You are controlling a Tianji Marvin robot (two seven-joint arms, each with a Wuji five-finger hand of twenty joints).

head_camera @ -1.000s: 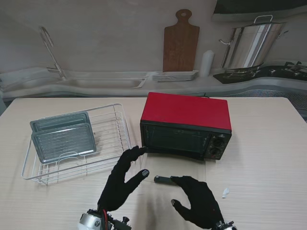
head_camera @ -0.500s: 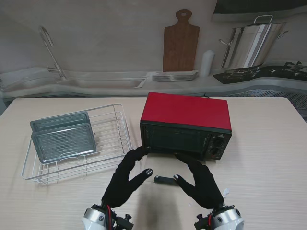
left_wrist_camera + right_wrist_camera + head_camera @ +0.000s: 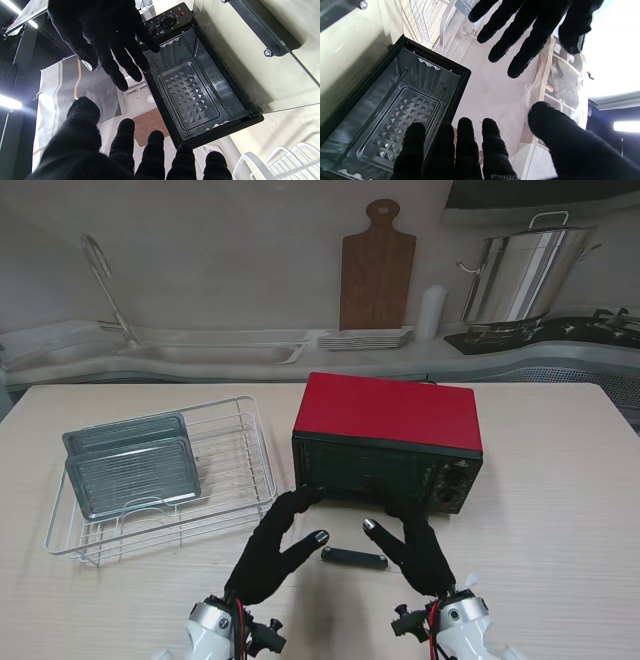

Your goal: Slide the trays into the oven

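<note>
A wooden cutting board [image 3: 376, 268] leans upright against the back wall. Just beside its foot lies a stack of white plates [image 3: 366, 338], with a white roll [image 3: 431, 312] standing to their right. Farther right, a steel stockpot [image 3: 518, 274] sits on a dark stove [image 3: 560, 332]. At the far left, a curved faucet [image 3: 103, 283] rises over a sink [image 3: 220, 351]. A small white scrap [image 3: 469, 582] lies on the pale worktop [image 3: 560, 510].

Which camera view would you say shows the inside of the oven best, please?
The left wrist view: the oven cavity lies open with its embossed floor plain. The right wrist view shows it partly behind fingers; the stand view shows the oven's inside only dimly.
</note>
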